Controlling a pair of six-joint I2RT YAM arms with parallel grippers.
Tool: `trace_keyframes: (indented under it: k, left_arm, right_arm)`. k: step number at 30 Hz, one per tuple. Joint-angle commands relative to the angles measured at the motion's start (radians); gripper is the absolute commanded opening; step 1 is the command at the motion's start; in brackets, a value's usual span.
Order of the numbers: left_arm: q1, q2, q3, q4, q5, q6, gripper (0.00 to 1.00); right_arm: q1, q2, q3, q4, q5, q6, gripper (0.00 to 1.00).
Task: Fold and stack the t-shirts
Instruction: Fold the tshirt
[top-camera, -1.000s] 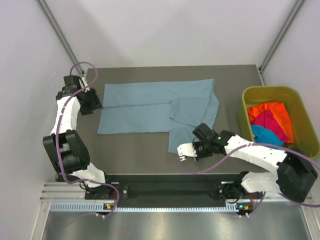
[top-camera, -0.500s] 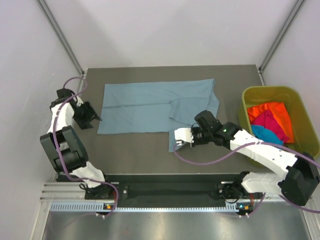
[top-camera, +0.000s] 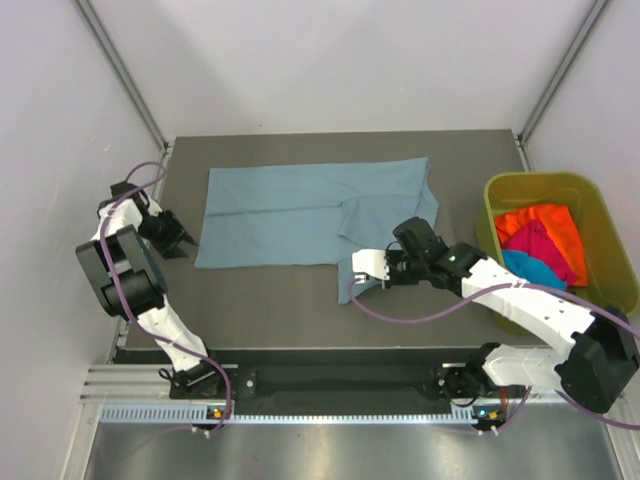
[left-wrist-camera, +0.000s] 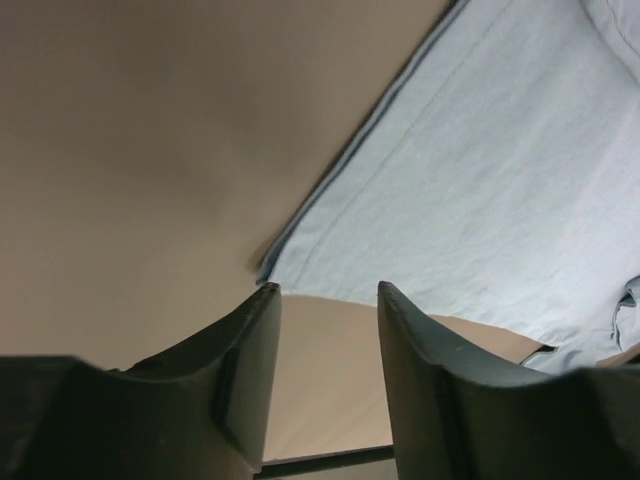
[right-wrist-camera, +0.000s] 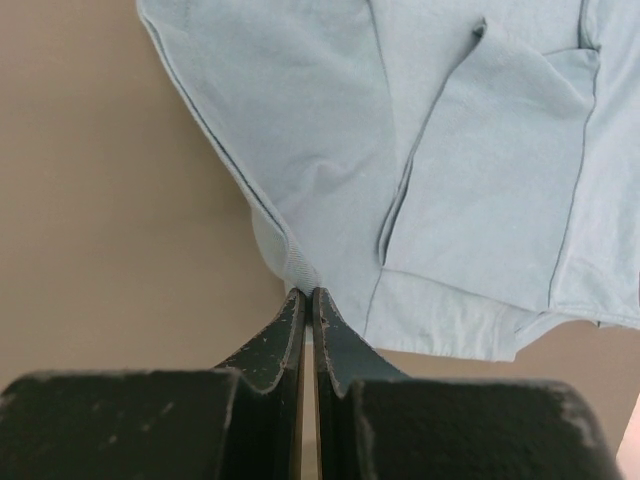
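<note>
Folding is proceeding on the grey-blue t-shirt (top-camera: 300, 205), which is lying spread across the middle of the table (top-camera: 280, 310) with its right-hand portion already doubled over itself into overlapping panels.

The right claw (top-camera: 358, 274) is raised at the shirt's near right corner. In the right wrist view its fingers are pressing fully together, with a small ridge of hem cloth pinched at the tips. Judgement: it is gripping that corner for the next fold.

The left claw (top-camera: 182, 240) is hanging just off the shirt's left edge, over bare table. Its jaws are standing partly apart with nothing between them, and the shirt's near left corner is lying just ahead of the tips in the left wrist view.

The orange tee (top-camera: 545, 225), magenta tee (top-camera: 535, 245) and turquoise tee (top-camera: 525, 270) are waiting bunched in the bin (top-camera: 497, 190) at the right, so the task is looking early: first shirt mid-fold, no stack begun.

The next move is calling for the right claw to carry the pinched corner up and across the shirt without dragging the layers beneath. The left claw should be either taking the matching left corner or pinning the cloth. Risk: a one-sided pull is likely to skew the fold.
</note>
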Motion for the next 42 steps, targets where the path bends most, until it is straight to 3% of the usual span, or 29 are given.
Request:
trace_keyframes:
  k: [1, 22, 27, 31, 36, 42]
  left_arm:
    - [0.006, 0.029, 0.047, 0.008, 0.013, 0.011, 0.48]
    - [0.004, 0.152, 0.048, -0.006, -0.053, 0.051, 0.42]
    - [0.004, 0.148, 0.042, -0.020, -0.050, 0.060, 0.27]
    - [0.004, 0.120, 0.027, -0.034, -0.053, 0.064, 0.28]
    - [0.004, 0.083, -0.021, -0.031, -0.039, 0.063, 0.36]
    - [0.004, 0.054, -0.067, -0.020, -0.027, 0.055, 0.33]
  right_arm:
    - [-0.026, -0.026, -0.008, 0.055, -0.014, 0.021, 0.00]
    - [-0.052, 0.054, 0.045, 0.088, -0.010, 0.020, 0.00]
    - [-0.058, 0.059, 0.041, 0.095, -0.004, 0.023, 0.00]
    - [-0.065, 0.057, 0.038, 0.101, -0.002, 0.021, 0.00]
    - [-0.069, 0.060, 0.036, 0.107, -0.004, 0.024, 0.00]
    - [-0.074, 0.052, 0.030, 0.112, -0.004, 0.026, 0.00]
